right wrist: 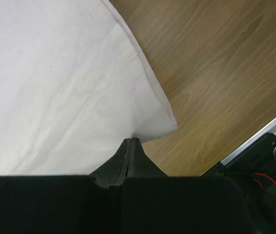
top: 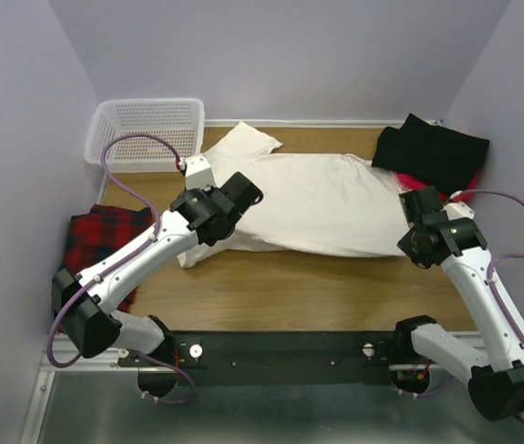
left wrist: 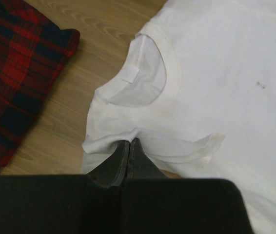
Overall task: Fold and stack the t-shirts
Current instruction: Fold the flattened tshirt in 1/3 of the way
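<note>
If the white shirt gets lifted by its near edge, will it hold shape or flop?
Probably floppy: the white shirt puckers where the left gripper pinches its shoulder. Likely light: thin cloth lying flat with soft wrinkles. It may drag, since most of it rests on the table.

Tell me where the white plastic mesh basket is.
Top view: the white plastic mesh basket sits in the far left corner of the wooden table, beside the cream-white t-shirt, beyond the red plaid cloth.
</note>
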Controlling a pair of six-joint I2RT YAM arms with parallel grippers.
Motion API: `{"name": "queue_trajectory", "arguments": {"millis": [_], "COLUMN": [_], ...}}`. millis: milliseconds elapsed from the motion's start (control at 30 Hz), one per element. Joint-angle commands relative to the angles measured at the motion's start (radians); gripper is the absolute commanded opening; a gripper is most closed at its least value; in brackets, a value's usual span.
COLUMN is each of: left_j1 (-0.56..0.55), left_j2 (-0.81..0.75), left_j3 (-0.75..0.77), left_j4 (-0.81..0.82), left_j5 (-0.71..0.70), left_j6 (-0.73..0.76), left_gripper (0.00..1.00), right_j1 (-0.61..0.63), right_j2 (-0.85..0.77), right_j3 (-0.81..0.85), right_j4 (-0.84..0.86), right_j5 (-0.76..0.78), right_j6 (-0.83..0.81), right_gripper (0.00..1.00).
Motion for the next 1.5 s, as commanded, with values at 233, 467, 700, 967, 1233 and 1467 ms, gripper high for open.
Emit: {"name": "queue_trajectory", "arguments": {"millis": [233,467,700,967,1233,1467], "left_j1": [0.140,0.156,0.191,0.205,0.217,0.239], "left_j2": [0.080,0.124,0.158,0.229,0.288,0.334], "left_j3": [0.086,0.056,0.042,0.055,0.078,0.085], "left_j4": [0.264,0.385,0.456,0.474,0.489,0.502], "left_j5": [-0.093,-0.032,0.005,0.030,0.048,0.043], "left_j6": [0.296,0.440,0.515,0.538,0.554,0.566], "left_gripper": [0.00,0.00,0.00,0.00,0.00,0.00], "right_j1": [-0.004,-0.007,-0.045,-0.080,-0.096,-0.097], "right_j2": [0.198,0.360,0.518,0.656,0.799,0.883], "right_j3": [0.004,0.017,0.056,0.142,0.255,0.300], "right_j4": [0.235,0.358,0.450,0.544,0.574,0.604], "right_j5": [0.097,0.119,0.136,0.133,0.114,0.061], "right_j6": [-0.022,-0.093,-0.162,-0.237,-0.291,-0.309], "right_gripper": [0.01,0.01,0.01,0.01,0.01,0.01]}}
